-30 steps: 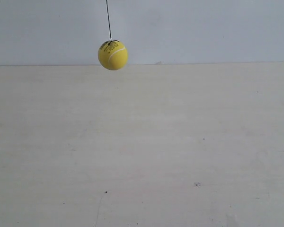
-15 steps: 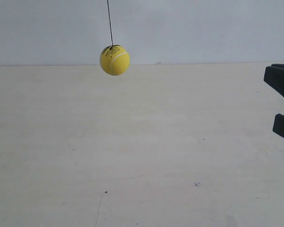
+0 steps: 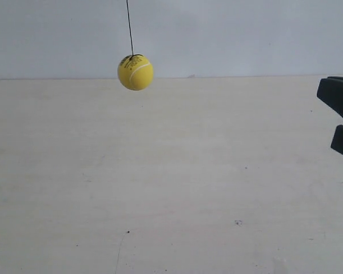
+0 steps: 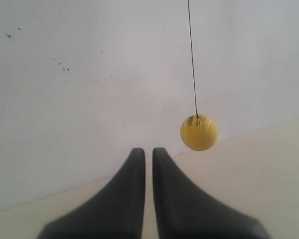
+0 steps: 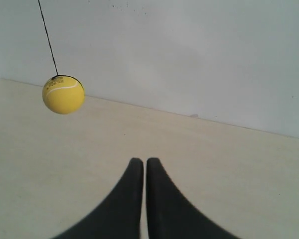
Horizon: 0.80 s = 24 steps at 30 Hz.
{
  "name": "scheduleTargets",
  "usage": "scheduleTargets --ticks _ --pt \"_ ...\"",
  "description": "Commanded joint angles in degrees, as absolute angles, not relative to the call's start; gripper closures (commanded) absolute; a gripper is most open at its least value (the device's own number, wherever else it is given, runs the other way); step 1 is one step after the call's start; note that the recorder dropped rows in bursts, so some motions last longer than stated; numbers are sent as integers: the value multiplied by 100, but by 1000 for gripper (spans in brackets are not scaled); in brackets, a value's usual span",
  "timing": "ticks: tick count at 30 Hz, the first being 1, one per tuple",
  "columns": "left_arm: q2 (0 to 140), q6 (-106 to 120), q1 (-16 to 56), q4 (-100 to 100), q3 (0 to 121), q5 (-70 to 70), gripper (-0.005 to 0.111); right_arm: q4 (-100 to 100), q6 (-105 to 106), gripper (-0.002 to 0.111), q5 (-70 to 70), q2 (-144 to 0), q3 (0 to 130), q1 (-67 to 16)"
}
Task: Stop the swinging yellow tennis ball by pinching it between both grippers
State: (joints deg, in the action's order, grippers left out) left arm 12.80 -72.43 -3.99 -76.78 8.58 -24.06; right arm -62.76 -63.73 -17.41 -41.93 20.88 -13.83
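Ahead of both pairs of jaws, and well apart from them, the yellow tennis ball (image 3: 135,72) is being held in the air by a thin dark string (image 3: 129,25), with nothing touching it. Seen from the left gripper (image 4: 148,152), the ball (image 4: 199,132) is hanging beyond the fingertips and off to one side of the line between them; the jaws are being held together, with only a narrow slit left between them, and nothing is being gripped. Seen from the right gripper (image 5: 141,162), the ball (image 5: 63,94) is likewise hanging beyond the tips and off to one side, and these jaws too are being held together on nothing. At the exterior view's right edge, parts of the black right gripper (image 3: 331,121) are being shown, well apart from the ball. A pale table (image 3: 171,188) is lying beneath, and a plain light wall (image 3: 246,34) is standing behind.
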Motion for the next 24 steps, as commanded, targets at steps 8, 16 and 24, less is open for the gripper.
scheduleTargets --ticks 8,16,24 --pt "1236 -7241 -412 -7603 834 -2413 102 -6235 -6050 108 -1524 -4183 2066 -1376" --pt "1236 -7241 -412 -7603 834 -2413 102 -6367 -6344 108 -487 -2909 1694 -1029" --pt "1236 -7241 -412 -7603 834 -2401 102 -6401 -5471 108 -1016 -774 685 84"
